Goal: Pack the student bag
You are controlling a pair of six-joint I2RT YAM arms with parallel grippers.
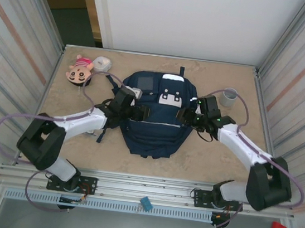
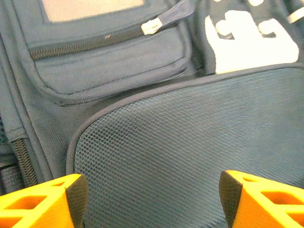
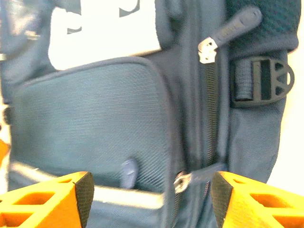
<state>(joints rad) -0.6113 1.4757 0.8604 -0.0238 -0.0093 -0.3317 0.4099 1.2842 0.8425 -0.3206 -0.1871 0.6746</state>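
So, we've got the bag [image 1: 153,128] lying flat in the middle of the table [image 1: 214,158], front side up, top end toward the far edge. Both arms reach in over it, one from each side. Our left gripper [image 1: 137,112] is over the bag's left half and the right gripper [image 1: 188,117] over its right half, both around mid-height on the bag. In the left wrist view the orange fingers [image 2: 42,204] are spread wide with nothing between them. Past them we see a mesh pocket [image 2: 190,142], and further up a closed zipper [image 2: 85,45] under a grey patch [image 2: 90,7]. Same deal on the right: the orange tips [image 3: 42,202] are wide apart and not holding anything, pointed at the front pocket [image 3: 95,118]. A side zipper [image 3: 211,104] and a dark buckle [image 3: 261,78] are off to that view's right. Whether either gripper is actually touching the fabric, we can't tell from these angles. Off the bag, a little doll [image 1: 80,68] and a white roll [image 1: 102,62] sit near the far left corner, touching or just about. A grey cup [image 1: 229,97] stands by itself to the far right of the bag.
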